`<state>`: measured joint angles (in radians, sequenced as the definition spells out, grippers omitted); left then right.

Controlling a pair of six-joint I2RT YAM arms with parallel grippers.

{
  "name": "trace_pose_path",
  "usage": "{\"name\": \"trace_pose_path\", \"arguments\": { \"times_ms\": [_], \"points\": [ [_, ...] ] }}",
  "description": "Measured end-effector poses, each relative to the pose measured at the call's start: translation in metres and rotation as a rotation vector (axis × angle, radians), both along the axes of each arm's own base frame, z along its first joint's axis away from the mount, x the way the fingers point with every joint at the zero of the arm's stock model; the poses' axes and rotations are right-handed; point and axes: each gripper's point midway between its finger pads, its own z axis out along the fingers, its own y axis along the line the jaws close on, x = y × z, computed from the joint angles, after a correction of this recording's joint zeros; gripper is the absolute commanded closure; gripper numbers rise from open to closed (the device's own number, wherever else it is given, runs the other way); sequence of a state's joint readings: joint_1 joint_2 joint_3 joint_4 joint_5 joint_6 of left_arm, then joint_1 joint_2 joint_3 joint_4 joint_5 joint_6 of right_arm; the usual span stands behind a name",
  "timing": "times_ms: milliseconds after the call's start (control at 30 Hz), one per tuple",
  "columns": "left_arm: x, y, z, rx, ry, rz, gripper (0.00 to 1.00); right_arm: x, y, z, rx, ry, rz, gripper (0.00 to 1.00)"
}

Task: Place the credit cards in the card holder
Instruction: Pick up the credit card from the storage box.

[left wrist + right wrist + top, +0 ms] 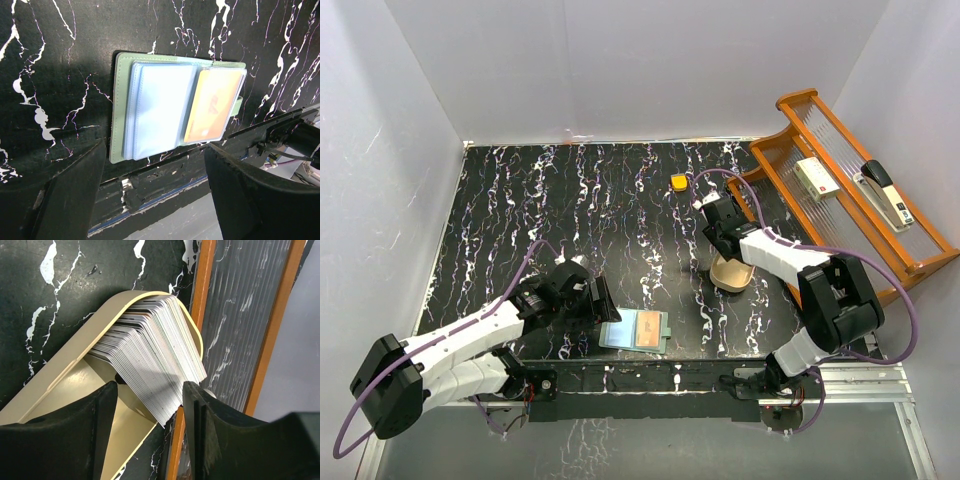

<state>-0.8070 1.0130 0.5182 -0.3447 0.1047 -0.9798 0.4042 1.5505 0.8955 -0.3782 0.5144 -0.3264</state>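
Now, picking: the right end effector, half open and empty, straddles the credit cards in the dish near the desk's right edge; next, pinch just one. Wide open, the left end effector hovers over the card holder.

The card holder lies open and flat just ahead of the left claw, sage-green cover down and clear sleeves up. One orange card sits in the sleeve by its snap tab. The other credit cards form a fanned, leaning stack whose end reaches between the right claw's fingers.
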Motion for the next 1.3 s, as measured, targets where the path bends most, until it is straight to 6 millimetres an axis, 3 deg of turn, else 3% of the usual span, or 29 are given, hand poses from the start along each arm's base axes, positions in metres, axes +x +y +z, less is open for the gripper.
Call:
{"name": "trace_pose_path", "arguments": {
  "times_ms": [1300],
  "points": [
    [-0.001,0.001,-0.001,-0.007,0.009,0.016,0.22,0.006,0.009,0.006,0.018,-0.001,0.034,0.88]
  ]
}}
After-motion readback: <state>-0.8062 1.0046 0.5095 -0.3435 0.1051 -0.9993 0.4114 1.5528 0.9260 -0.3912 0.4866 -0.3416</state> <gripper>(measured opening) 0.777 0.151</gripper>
